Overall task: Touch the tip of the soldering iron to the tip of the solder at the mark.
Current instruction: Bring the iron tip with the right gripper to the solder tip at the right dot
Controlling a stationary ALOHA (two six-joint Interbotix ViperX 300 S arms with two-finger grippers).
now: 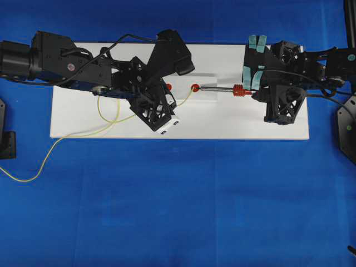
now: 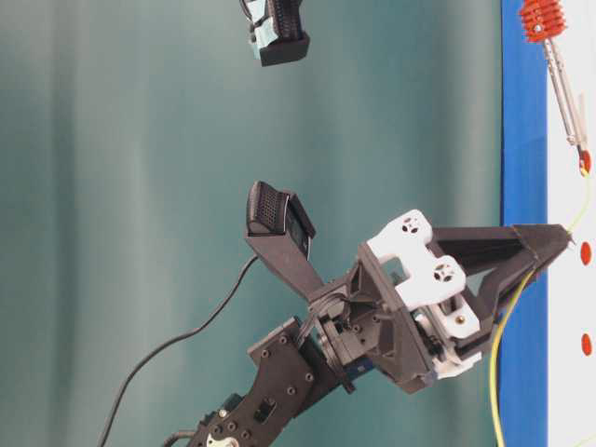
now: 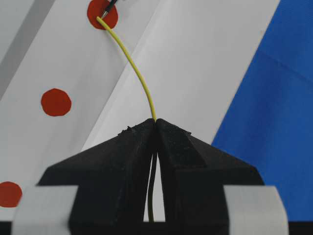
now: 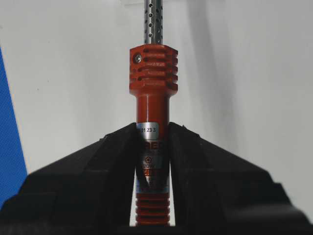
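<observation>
The soldering iron [image 1: 219,88] lies level over the white board [image 1: 222,125], its dark tip on a red mark [image 1: 194,88]. My right gripper [image 1: 251,93] is shut on its red-orange handle [image 4: 153,73], just behind the ribbed collar. The solder [image 3: 134,66], a thin yellow wire, runs out of my left gripper [image 3: 156,121], which is shut on it. In the left wrist view the wire's end lies on the mark [image 3: 102,14], touching the iron's tip [image 3: 110,6]. From table level, the iron [image 2: 563,84] and the solder [image 2: 507,317] meet at the mark [image 2: 585,163].
Two more red dots [image 3: 55,102] [image 3: 9,193] sit on the board beside the mark. The rest of the solder [image 1: 39,167] loops off the board's left end onto the blue cloth [image 1: 178,211]. The iron's black cord [image 1: 328,99] trails right.
</observation>
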